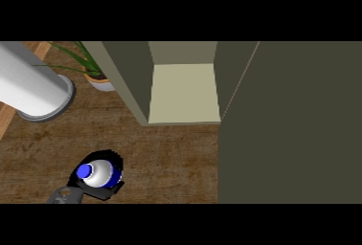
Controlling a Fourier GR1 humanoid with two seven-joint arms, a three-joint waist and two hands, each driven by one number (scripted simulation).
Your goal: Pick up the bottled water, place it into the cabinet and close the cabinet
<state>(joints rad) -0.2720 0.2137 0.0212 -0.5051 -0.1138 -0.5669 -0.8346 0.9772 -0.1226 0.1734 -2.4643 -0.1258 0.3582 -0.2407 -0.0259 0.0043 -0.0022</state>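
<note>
**Bottle in hand, short of the cabinet**

Left of the cabinet (185, 91) and nearer the robot, the bottle (99, 173) stands upright in the grip of the left robot hand (103, 190). From straight above it shows as a pale round body with a blue cap at its left edge. Black fingers curl round its sides, and a grey wrist comes in from the lower edge. The right robot hand is nowhere in view, so nothing can be said of it.

The cabinet is open: its pale shelf shows between two dark walls, and the door (290, 124) swings out to the right of the opening, filling that side of the view. A white cylinder (32, 81) and a potted plant (96, 76) sit on the wooden tabletop (170, 158) to the left of the cabinet, well away from the bottle's likely path.

As for handling, the bottle is probably rigid enough to be held round its middle without buckling, though a smooth plastic wall can slip if the hold sits too near the tapering top. A full bottle would carry some weight low down, so a wrap round the body, below the shoulder, seems the safest hold. Kept upright, it should pass into the opening and stand on the shelf without tipping.
</note>
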